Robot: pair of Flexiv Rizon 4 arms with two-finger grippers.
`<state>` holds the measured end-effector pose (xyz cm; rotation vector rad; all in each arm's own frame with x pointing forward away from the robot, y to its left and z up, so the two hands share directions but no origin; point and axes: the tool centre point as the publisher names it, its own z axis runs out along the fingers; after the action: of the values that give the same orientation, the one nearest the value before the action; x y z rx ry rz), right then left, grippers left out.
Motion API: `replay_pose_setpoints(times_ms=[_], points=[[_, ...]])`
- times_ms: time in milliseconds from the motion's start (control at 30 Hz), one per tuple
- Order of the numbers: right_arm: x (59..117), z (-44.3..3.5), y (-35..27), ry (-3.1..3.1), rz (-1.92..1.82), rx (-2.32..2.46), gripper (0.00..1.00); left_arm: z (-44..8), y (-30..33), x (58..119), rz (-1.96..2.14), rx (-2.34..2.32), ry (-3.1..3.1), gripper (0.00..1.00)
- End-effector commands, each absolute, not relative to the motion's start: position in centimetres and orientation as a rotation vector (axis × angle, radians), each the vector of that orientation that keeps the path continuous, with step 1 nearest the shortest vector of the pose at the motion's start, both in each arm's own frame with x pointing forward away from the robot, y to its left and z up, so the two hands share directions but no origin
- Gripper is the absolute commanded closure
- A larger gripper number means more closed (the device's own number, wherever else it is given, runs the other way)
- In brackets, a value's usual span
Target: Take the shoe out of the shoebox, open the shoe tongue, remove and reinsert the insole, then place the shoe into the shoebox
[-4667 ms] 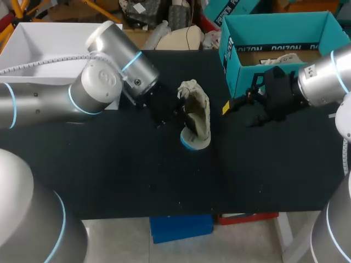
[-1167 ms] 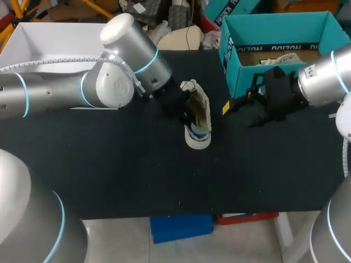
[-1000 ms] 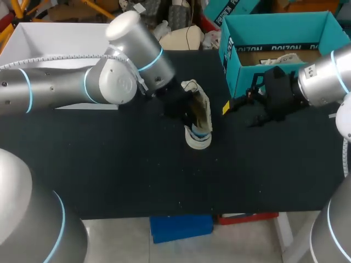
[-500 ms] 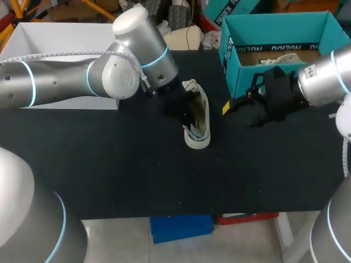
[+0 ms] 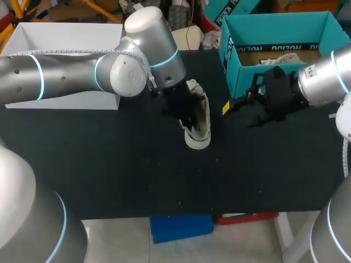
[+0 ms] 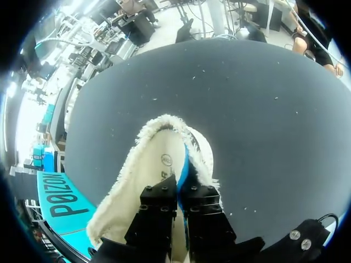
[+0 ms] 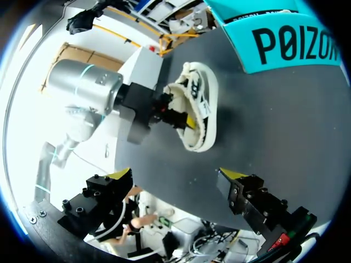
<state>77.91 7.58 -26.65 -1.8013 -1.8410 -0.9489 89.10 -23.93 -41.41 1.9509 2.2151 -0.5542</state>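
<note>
A cream shoe (image 5: 202, 125) with a fuzzy rim lies on the black table (image 5: 109, 164), left of the teal shoebox (image 5: 231, 66). My left gripper (image 5: 188, 111) reaches into the shoe's opening. In the left wrist view its fingers (image 6: 159, 198) are shut on the thin blue edge of the insole (image 6: 185, 164), inside the shoe (image 6: 148, 164). My right gripper (image 5: 239, 104) hangs open and empty in front of the shoebox, to the right of the shoe. In the right wrist view the gripper (image 7: 176, 174) has the shoe (image 7: 202, 107) and the shoebox (image 7: 285, 44) ahead of it.
A white open box (image 5: 60, 38) stands at the table's back left, behind my left arm. Crumpled paper lies inside the shoebox.
My left arm has swung to the right and turned over the shoe, and the shoe has twisted a little on the table. The right arm has kept still.
</note>
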Motion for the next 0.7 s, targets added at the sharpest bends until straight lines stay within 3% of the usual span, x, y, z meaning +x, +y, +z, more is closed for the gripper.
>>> replay_pose_setpoints(times_ms=[33, 67, 100, 667, 700], points=[[77.9, -26.6, 7.6, -1.842, -0.947, -1.804, 0.0, -41.1, -23.9, 89.7, -0.531, 1.97, 2.221, 0.71], [77.9, -26.6, 7.6, -1.842, -0.947, -1.804, 0.0, -40.6, -23.7, 89.5, -0.531, 1.972, 2.22, 0.52], [77.9, -26.6, 7.6, -1.842, -0.947, -1.804, 0.0, -40.2, -23.6, 89.6, -0.525, 1.979, 2.211, 0.0], [77.9, -26.6, 7.6, -1.842, -0.947, -1.804, 0.0, -33.3, -25.6, 89.3, -0.646, 1.952, 2.088, 0.0], [77.9, -26.6, 7.6, -1.842, -0.947, -1.804, 0.0, -33.4, -25.6, 89.1, -0.62, 1.979, 2.1, 0.14]])
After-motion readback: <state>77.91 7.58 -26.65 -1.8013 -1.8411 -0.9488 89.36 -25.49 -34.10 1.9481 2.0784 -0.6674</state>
